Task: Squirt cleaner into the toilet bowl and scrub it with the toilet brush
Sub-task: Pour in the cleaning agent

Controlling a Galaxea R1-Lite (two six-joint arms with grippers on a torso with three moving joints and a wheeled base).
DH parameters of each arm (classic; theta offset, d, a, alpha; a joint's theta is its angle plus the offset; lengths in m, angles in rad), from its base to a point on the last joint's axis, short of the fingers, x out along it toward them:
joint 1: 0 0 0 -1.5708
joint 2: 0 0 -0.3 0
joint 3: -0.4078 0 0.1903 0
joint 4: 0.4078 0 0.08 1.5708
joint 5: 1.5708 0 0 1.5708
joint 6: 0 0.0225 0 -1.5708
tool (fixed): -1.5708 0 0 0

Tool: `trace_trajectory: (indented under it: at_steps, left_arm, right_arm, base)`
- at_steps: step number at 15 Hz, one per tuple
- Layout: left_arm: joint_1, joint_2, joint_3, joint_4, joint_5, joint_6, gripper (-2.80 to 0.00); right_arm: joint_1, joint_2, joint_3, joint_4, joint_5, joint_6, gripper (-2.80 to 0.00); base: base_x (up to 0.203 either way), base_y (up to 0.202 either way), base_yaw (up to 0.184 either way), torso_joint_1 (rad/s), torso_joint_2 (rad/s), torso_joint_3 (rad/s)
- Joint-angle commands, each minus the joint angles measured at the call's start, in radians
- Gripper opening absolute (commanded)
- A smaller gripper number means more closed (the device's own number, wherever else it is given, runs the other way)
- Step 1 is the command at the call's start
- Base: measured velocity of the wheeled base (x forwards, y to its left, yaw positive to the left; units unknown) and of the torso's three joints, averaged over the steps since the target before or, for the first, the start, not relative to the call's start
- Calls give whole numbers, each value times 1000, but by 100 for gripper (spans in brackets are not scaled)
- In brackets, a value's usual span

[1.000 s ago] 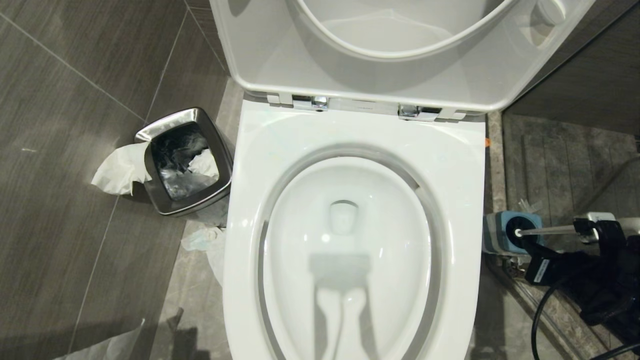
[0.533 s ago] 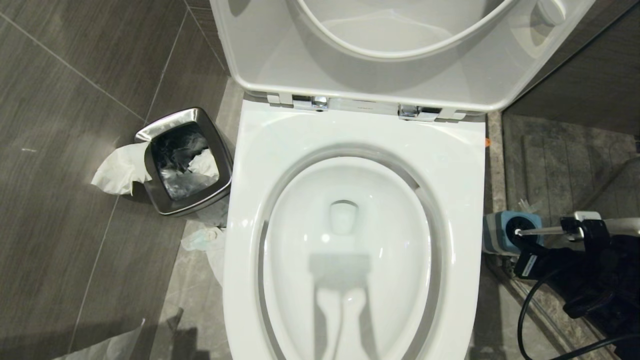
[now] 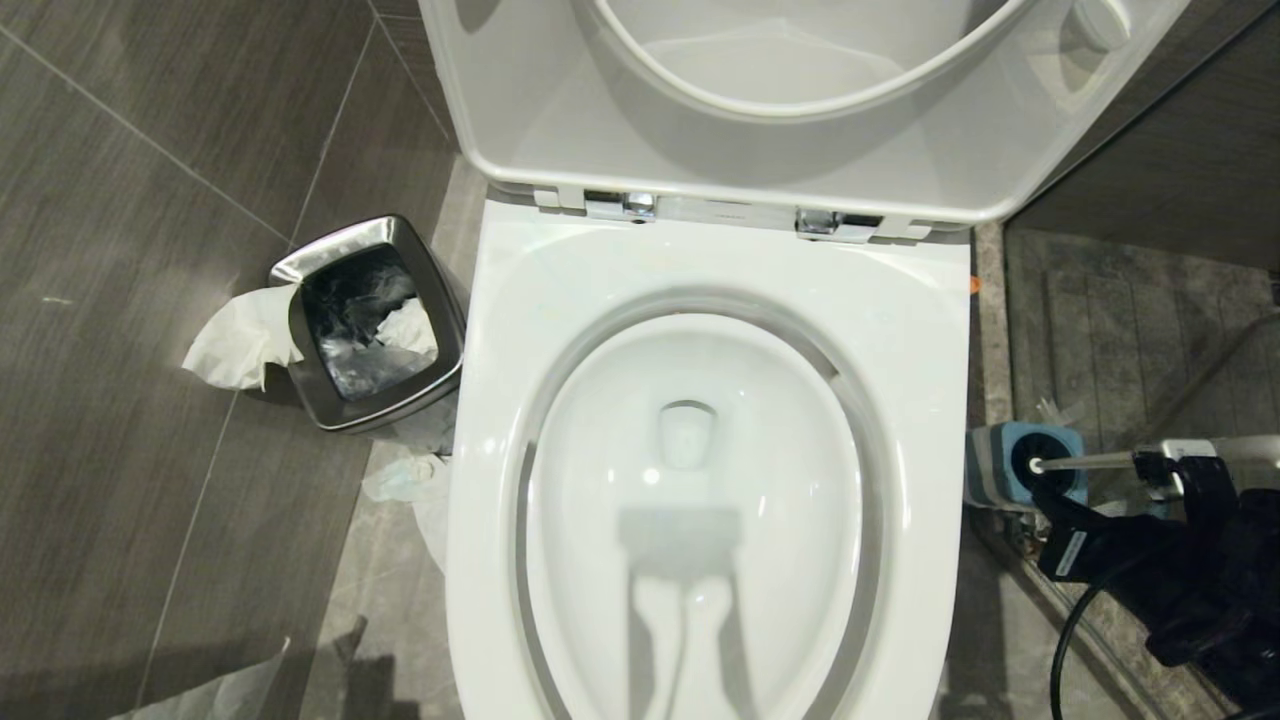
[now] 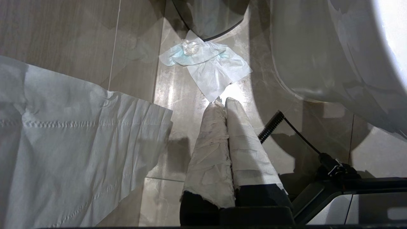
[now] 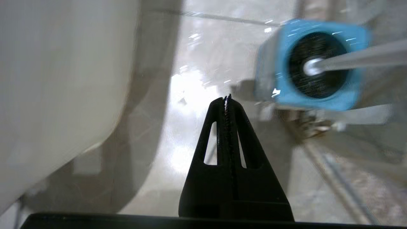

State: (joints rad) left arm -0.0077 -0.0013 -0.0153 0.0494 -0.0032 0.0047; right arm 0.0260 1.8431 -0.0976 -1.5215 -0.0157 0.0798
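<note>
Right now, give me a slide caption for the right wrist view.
Shut right gripper beside the toilet bowl, short of the toilet brush in its blue holder.

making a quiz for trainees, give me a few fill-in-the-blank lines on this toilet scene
1. The brush stands in a holder whose top is coloured ____.
2. The toilet has its seat and lid ____.
3. The right gripper has its fingers ____ and holds nothing.
4. The steel bin stands on the toilet's ____ side in the head view.

Missing words: blue; raised; shut; left
</note>
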Motion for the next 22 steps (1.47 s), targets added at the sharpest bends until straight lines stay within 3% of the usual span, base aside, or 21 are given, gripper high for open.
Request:
trace_trajectory:
  at_steps: [1, 14, 15, 16, 22]
  left_arm:
    - [0, 1, 0, 1, 0, 0, -280]
    - [0, 0, 2, 0, 0, 0, -280]
    - [0, 1, 2, 0, 0, 0, -280]
    - [0, 1, 0, 0, 0, 0, -280]
    - [0, 1, 1, 0, 0, 0, -280]
  right_arm:
    - [37, -37, 35, -9, 0, 2, -280]
    - [49, 0, 73, -9, -4, -80, -280]
    - [49, 15, 44, -9, -6, -82, -149]
    - [47, 34, 1, -9, -14, -84, 0]
    - [44, 141, -167, -9, -51, -82, 0]
  base:
    - [0, 0, 0, 0, 0, 0]
    - [0, 0, 0, 0, 0, 0]
    - [0, 0, 0, 0, 0, 0]
    - [0, 0, 0, 0, 0, 0]
    - [0, 0, 0, 0, 0, 0]
